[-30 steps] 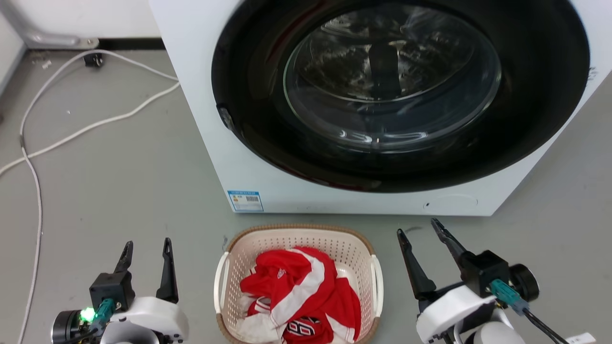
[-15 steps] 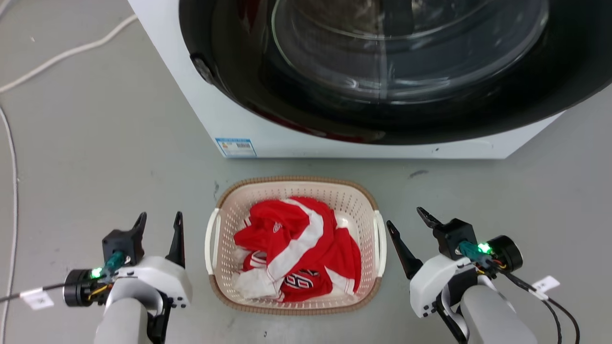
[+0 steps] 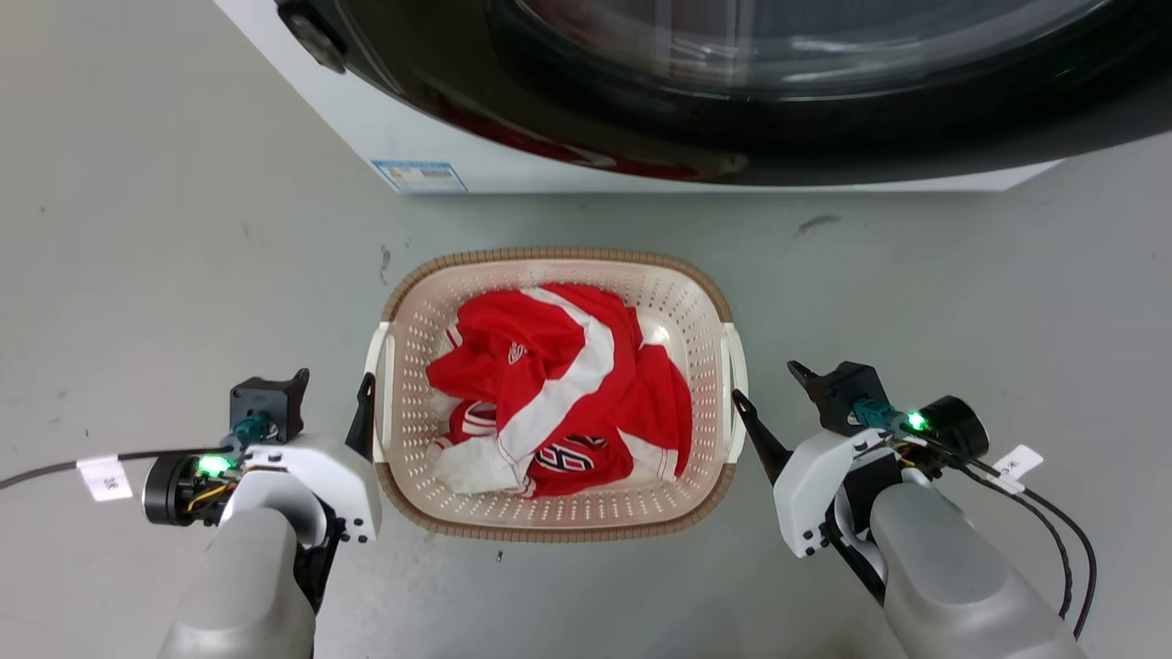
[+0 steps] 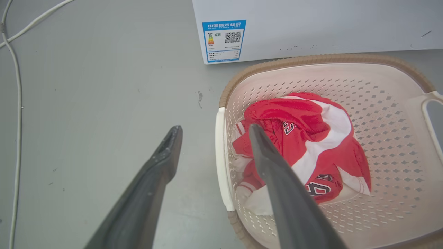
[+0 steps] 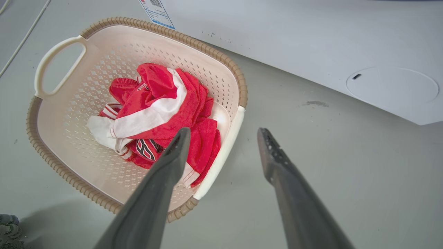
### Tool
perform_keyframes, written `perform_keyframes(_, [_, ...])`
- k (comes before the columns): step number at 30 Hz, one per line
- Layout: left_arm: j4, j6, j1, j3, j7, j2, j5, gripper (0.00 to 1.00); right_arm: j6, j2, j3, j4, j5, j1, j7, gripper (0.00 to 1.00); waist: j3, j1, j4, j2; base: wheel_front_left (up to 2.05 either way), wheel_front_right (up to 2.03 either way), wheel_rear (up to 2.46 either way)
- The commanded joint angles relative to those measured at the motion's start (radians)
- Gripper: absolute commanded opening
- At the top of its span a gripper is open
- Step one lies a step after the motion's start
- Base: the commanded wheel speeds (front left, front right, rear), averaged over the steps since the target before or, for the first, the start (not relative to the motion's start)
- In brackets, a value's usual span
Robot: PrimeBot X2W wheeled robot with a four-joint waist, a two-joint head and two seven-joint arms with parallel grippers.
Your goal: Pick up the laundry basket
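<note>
Left hand (image 3: 335,375) and right hand (image 3: 765,381), both spread wide and empty, flank the laundry basket (image 3: 549,254).

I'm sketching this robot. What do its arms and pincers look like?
Both arms match: a pale grey forearm ends in a white rounded wrist shell. The left pincer and right pincer each have two long, dark, tapering fingers. Beside each sits a black module with a green light, a teal plug, and a black cable carrying a white tag.
</note>
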Motion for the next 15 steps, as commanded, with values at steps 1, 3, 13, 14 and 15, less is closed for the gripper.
perform_keyframes(1, [0.019,-0.001,-0.024,-0.012,-0.003,0.005,-0.013,1.0,-0.001,-0.001,0.013,0.019,0.009,-0.027,-0.002,1.0,0.037,-0.0001,-0.002,0.0,0.0,0.0,0.0])
perform_keyframes(3, [0.053,-0.001,-0.048,-0.035,-0.003,0.006,-0.025,1.0,-0.001,-0.001,0.033,0.05,0.025,-0.048,-0.002,1.0,0.057,-0.0001,-0.001,0.0,0.0,0.0,0.0])
perform_keyframes(13, [0.172,-0.001,-0.149,-0.143,-0.003,0.004,-0.102,1.0,-0.001,-0.001,0.123,0.156,0.113,-0.136,0.014,1.0,0.14,-0.0001,0.021,0.0,0.0,0.0,0.0])
perform_keyframes(14, [0.185,-0.001,-0.16,-0.156,-0.003,0.004,-0.11,1.0,-0.001,-0.001,0.128,0.163,0.116,-0.145,0.015,1.0,0.148,-0.0001,0.022,0.0,0.0,0.0,0.0])
perform_keyframes(15, [0.196,-0.001,-0.171,-0.169,-0.003,0.005,-0.119,1.0,-0.001,-0.001,0.132,0.17,0.118,-0.154,0.017,1.0,0.154,-0.0001,0.024,0.0,0.0,0.0,0.0])
